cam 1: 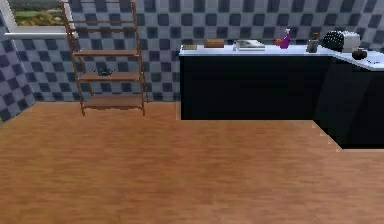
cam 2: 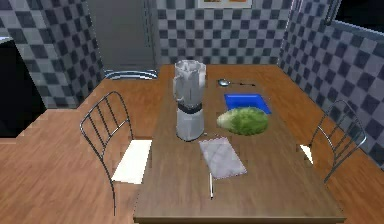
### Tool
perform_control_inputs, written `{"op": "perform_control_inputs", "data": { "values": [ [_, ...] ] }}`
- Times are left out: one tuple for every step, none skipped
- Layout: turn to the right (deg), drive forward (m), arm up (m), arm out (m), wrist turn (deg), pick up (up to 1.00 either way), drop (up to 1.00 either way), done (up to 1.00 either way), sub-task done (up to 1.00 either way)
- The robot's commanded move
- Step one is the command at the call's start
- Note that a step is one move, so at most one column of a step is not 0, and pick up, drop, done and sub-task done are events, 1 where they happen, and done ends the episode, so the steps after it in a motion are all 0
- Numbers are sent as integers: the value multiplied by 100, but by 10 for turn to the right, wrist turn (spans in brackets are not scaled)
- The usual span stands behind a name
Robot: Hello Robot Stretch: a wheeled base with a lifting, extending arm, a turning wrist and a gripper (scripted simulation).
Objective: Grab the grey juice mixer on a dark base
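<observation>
Forward view: ladder shelf (cam 1: 105, 60) against checkered wall, dark counter (cam 1: 250, 90) with small items on top. Arm side view: grey juice mixer (cam 2: 188, 100) stands upright on wooden table (cam 2: 260, 190), near green lettuce (cam 2: 243, 121) and blue tray (cam 2: 247, 102). Claw state: cannot tell.

No readable text, labels or numbers, as far as visible.

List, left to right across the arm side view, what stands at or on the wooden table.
Metal chair with white seat → grey juice mixer → green lettuce → second metal chair.
</observation>
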Motion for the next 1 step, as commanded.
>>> {"op": "perform_control_inputs", "data": {
  "values": [
    [0, 0, 50, 0, 0, 0, 0, 0, 0]
  ]
}}
